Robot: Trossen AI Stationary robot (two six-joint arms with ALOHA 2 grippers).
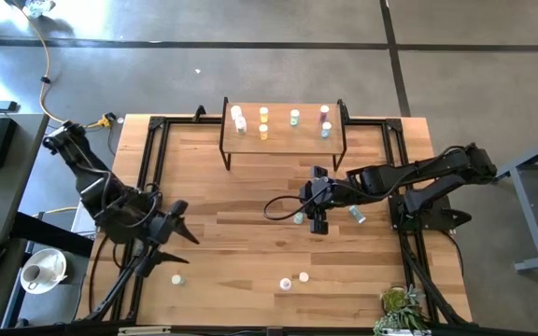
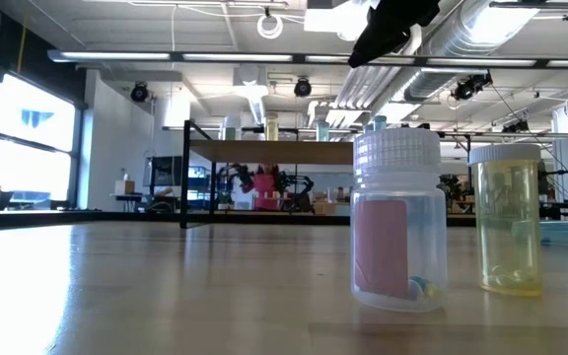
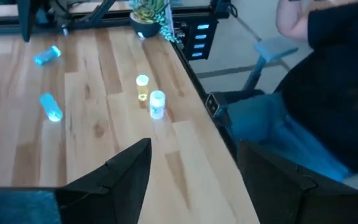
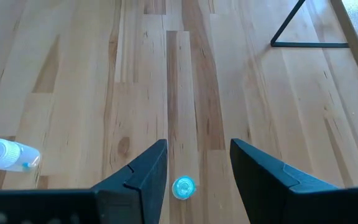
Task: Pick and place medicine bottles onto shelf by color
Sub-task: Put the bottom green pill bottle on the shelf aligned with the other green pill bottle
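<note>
Smooth light-wood table (image 1: pixel 250 243), clear glossy plastic medicine bottles (image 2: pixel 399 222) with ribbed caps, black metal-legged shelf (image 1: pixel 283 140)

a robotics lab or workshop – open industrial hall with exposed ceiling ducts (image 2: pixel 521 44), strip lights and big windows (image 2: pixel 28 143), polished concrete floor (image 1: pixel 250 56) with a yellow cable (image 1: pixel 47 75) across it, black-framed wooden counter (image 1: pixel 250 187), more benches and gear in the background.

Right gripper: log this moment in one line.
right gripper open over blue bottle | left gripper open, moving | shelf part-filled
</note>
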